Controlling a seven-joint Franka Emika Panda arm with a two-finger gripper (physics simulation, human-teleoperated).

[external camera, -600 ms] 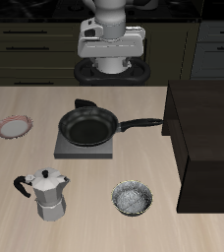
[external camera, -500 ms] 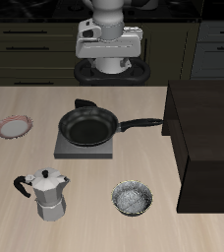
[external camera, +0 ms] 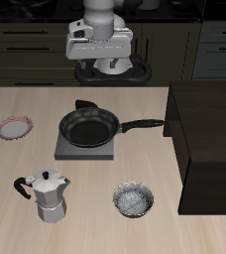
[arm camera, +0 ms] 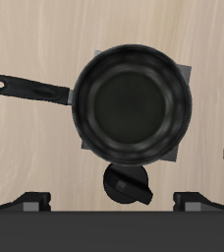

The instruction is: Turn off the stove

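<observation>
The stove (external camera: 85,150) is a flat grey square plate in the middle of the table. A black frying pan (external camera: 88,127) sits on it and covers most of it. In the wrist view only the stove's grey corners (arm camera: 186,75) show around the pan (arm camera: 134,101). The stove's dark knob (arm camera: 129,184) is on its back edge, toward the robot base, and shows in the exterior view (external camera: 83,104) just behind the pan. My gripper (external camera: 103,62) hangs high above the table's back edge, behind the knob. In the wrist view the gripper (arm camera: 112,202) is open and empty.
A large dark brown cabinet block (external camera: 209,144) stands beside the stove, and the pan handle (external camera: 145,125) points at it. A moka pot (external camera: 48,195) and a glass bowl (external camera: 134,199) stand near the front edge. A small pink-rimmed plate (external camera: 13,127) lies on the stove's other side.
The gripper has shifted sideways above the back edge, toward the small plate's side, and sunk very slightly. Nothing on the table has moved.
</observation>
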